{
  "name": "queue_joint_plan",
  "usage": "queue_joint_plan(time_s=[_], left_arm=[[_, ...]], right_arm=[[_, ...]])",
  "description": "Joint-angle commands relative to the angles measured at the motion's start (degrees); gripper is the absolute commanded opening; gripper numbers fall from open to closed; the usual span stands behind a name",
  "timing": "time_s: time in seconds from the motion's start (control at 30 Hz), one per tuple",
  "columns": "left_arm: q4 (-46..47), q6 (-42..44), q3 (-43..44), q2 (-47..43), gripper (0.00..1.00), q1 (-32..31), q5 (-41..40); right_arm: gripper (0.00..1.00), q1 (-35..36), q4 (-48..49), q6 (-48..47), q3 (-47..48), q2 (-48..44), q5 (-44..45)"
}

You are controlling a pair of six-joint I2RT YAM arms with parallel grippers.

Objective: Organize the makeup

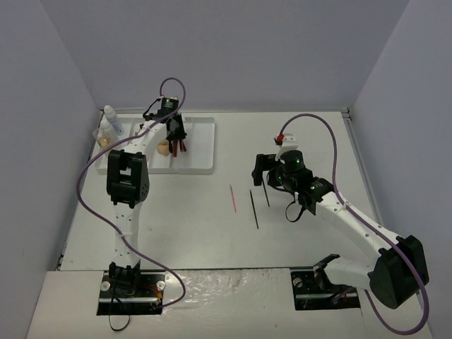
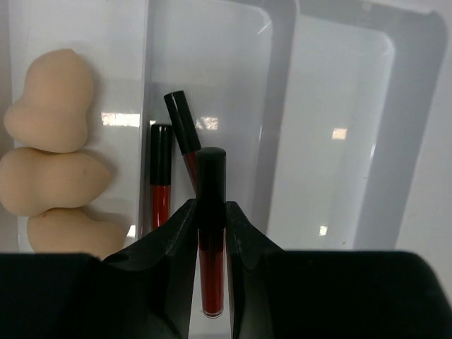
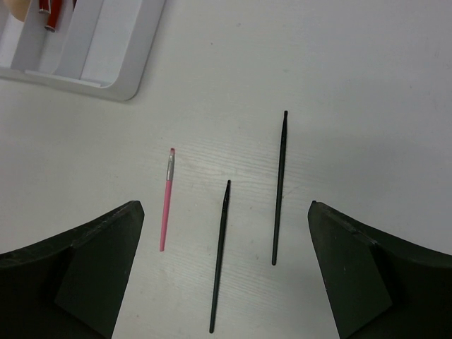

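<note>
The left tool [image 2: 210, 209] is clamping a red black-capped tube [image 2: 211, 175] over the white tray [image 2: 417, 141], beside three peach sponges [image 2: 49, 173]. The right tool [image 3: 224, 209] is hanging with its jaws wide apart above the white wood-grain bench [image 3: 367, 85], where a pink pencil [image 3: 167, 201] and two black pencils [image 3: 279, 191] are lying. Pale grey walls [image 1: 212, 49] are enclosing the bench.

A white ridged tray [image 1: 201, 145] sits on the pale table [image 1: 176, 233], apparently close to the back wall [image 1: 226, 49].

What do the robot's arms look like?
Both the left arm and right arm are white tubes with chunky black joints. A purple cable loops along each. The fingers are black, and tiny green lights glow on the right one.
</note>
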Motion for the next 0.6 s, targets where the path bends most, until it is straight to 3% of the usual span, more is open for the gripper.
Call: queue_joint_plan(time_s=[0.0,0.37,0.57], left_arm=[[-5.4,0.0,7.5,0.6,0.20,-0.1,-3.4],[-4.4,-0.5,2.1,-6.2,0.53,-1.1,-5.5],[-6.1,-3.1,-6.8,-17.4,0.67,-9.2,-6.9]], right_arm=[[1.00,-1.0,0.9,-1.4,0.1,-2.2,1.9],[1.00,-2.4,0.6,-1.8,-0.1,-2.5,1.0],[1.00,-3.6,0.0,-2.1,0.1,-3.7,1.2]])
